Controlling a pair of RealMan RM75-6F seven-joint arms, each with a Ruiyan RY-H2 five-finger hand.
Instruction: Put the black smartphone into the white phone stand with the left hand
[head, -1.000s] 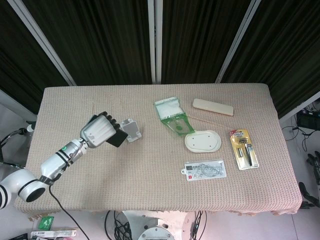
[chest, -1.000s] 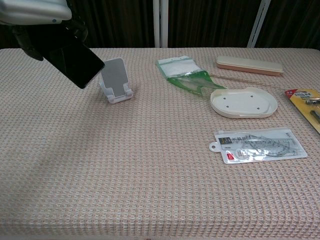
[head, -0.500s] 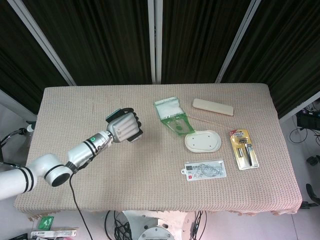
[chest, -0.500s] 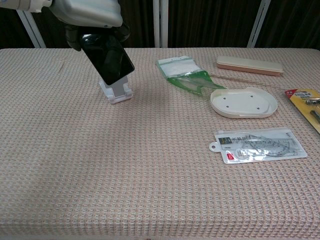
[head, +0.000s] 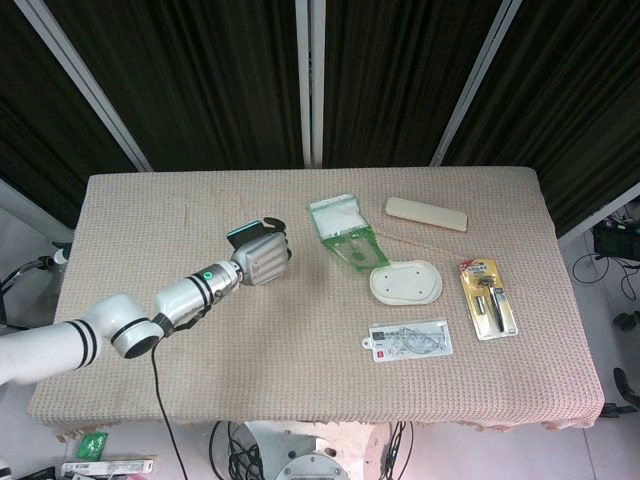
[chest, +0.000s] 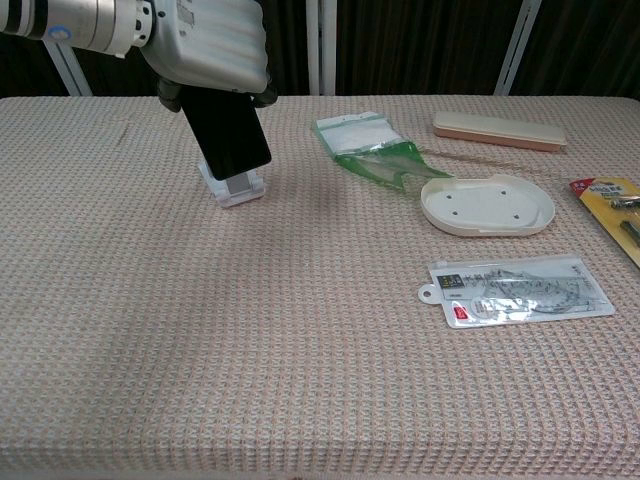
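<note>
Green-edged bag (chest: 366, 146), beige case (chest: 499, 131), white oval tray (chest: 487, 205), two blister packs (chest: 515, 289) (head: 487, 297).

Phone over the stand, in hand.
The black smartphone (chest: 229, 130), glossy and dark-screened, tilts upright in the left hand (chest: 207, 45), its lower edge just above the white phone stand (chest: 233, 186), which sits small and low on the woven desk (chest: 300, 330).

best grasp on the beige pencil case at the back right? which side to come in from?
Grip the beige pencil case across its narrow width, mid-length, coming down from above. It lies flat, long and slim, with bare table along both long sides, so fingers likely fit either side. The right arm looks nearer, though it is out of view.
</note>
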